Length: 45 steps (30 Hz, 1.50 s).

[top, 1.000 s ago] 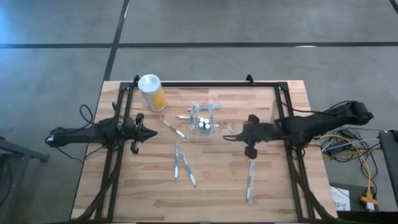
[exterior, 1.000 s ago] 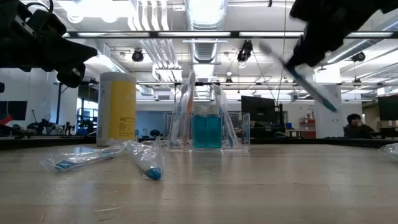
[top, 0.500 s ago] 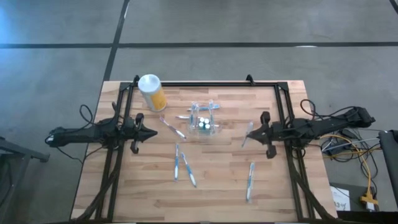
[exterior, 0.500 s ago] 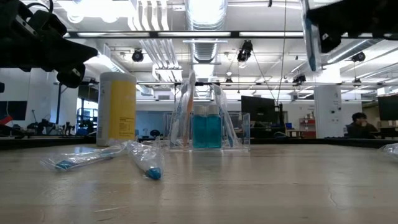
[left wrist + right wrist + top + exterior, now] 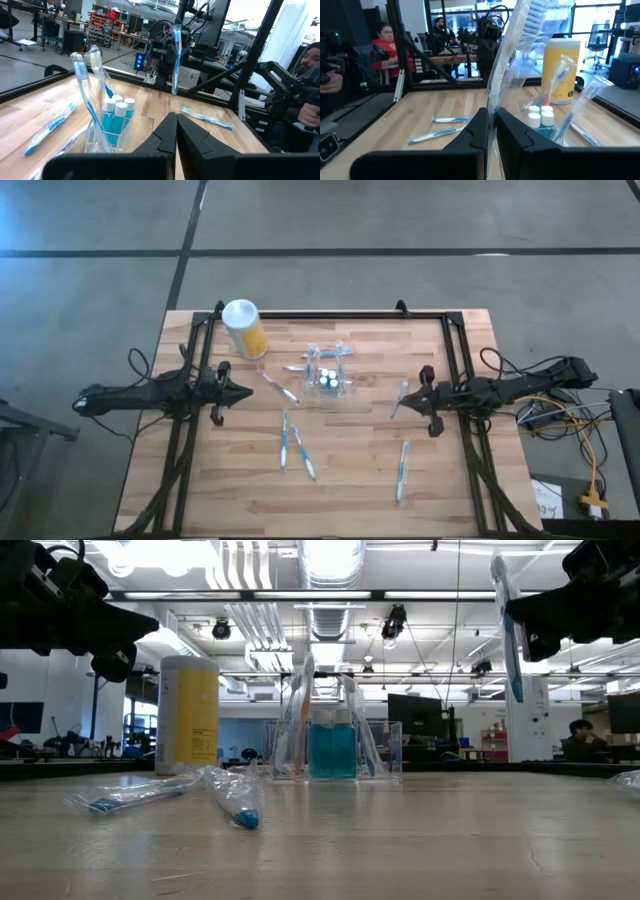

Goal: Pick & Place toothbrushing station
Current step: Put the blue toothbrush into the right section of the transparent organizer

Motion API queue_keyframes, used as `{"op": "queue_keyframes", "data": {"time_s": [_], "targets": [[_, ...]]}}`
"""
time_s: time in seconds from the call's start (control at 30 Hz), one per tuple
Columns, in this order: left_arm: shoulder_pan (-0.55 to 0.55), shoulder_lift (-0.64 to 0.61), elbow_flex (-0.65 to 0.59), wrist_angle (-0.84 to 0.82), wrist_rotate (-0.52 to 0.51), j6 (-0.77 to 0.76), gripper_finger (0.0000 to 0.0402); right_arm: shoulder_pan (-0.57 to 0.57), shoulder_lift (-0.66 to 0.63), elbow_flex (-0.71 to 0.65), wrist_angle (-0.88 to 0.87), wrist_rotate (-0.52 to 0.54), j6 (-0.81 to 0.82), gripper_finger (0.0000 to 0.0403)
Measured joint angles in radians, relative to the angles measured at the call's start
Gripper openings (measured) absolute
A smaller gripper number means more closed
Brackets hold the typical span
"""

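The toothbrushing station is a small clear box on the middle of the table, holding upright brushes and blue bottles; it also shows in the low view and both wrist views. My right gripper hovers to its right, pointing level and shut on a wrapped toothbrush. My left gripper waits shut at the table's left side with nothing between its fingers. My right gripper pinches the wrapped toothbrush between its two fingers, partway along the handle. The fingers come level from the table's right side and lie across the brush. The brush stands almost upright, lifted clear, bristle head up and lower end below the fingers.
A yellow canister with a white lid stands at the far left. Wrapped toothbrushes lie flat on the wood: one beside the station, two toward the near edge, one at the near right. People sit beyond the table.
My right gripper has drawn back toward the table's right edge and risen a little, tipping from pointing down to level. The toothbrush it holds has swung from slanting to nearly upright.
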Motion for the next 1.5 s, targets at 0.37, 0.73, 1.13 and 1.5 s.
{"op": "queue_keyframes", "data": {"time_s": [0.37, 0.73, 1.13, 1.5], "targets": [[0.0, 0.003, -0.001, 0.001, -0.005, 0.0, 0.0014, 0.0, 0.035, 0.052, 0.033, 0.061, 0.028, 0.0017], [0.0, 0.004, -0.001, 0.009, -0.023, -0.001, 0.0014, -0.026, 0.423, 0.385, 0.015, 0.107, -0.022, 0.0007], [0.0, 0.004, -0.002, 0.008, -0.022, -0.001, 0.0012, -0.207, 0.895, 0.553, 0.278, 0.106, -0.059, 0.0008], [0.0, 0.004, -0.002, 0.007, -0.018, 0.002, 0.0014, -0.257, 1.228, 0.449, 0.74, 0.197, 0.002, 0.0008]]}}
